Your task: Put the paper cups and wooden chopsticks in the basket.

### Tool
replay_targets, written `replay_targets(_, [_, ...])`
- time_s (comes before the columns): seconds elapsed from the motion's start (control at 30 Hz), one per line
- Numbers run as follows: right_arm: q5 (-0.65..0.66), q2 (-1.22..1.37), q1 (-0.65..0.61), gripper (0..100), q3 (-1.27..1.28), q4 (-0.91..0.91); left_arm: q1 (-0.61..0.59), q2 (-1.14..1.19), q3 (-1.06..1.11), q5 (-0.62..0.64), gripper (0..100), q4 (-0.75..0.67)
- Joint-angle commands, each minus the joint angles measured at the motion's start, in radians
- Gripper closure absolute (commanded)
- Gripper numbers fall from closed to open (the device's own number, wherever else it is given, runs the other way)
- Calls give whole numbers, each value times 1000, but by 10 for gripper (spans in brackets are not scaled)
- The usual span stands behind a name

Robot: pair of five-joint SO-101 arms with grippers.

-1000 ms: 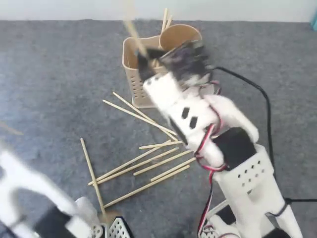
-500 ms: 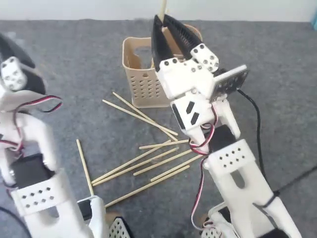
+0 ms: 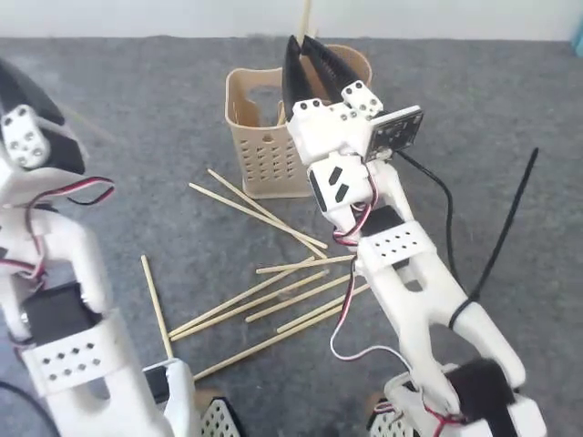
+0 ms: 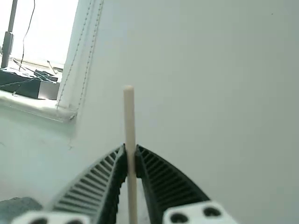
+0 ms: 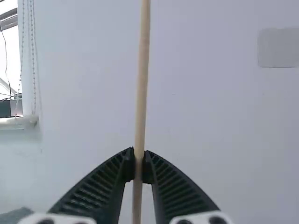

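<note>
Up by the basket [image 3: 241, 84] in the high view, the right hand [image 3: 301, 41] is clamped on a long chopstick [image 3: 305, 15], axis 12-to-6, tip pointing at 12. The basket mouth sits just at its 7 o'clock, so I'd guess a short drop.

Left wrist view: left hand [image 4: 130, 149] pinched tight on a second chopstick [image 4: 128, 116], sticking straight out.

Right wrist view: right hand [image 5: 138, 151] squeezing that long chopstick [image 5: 141, 70], same deal.
</note>
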Motion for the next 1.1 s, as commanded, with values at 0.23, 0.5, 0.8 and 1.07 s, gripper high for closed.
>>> replay_targets(0.23, [-23,79,8,880,-11,4,-6,-21,13,-6,988,-31])
replay_targets(0.5, [-28,-71,-10,827,20,85,-2,-15,13,-3,988,-64])
replay_targets(0.8, [-242,-766,19,956,186,734,63,77,-150,127,988,-66])
replay_targets(1.07, [-269,-1221,59,957,255,1334,235,457,-550,164,988,2])
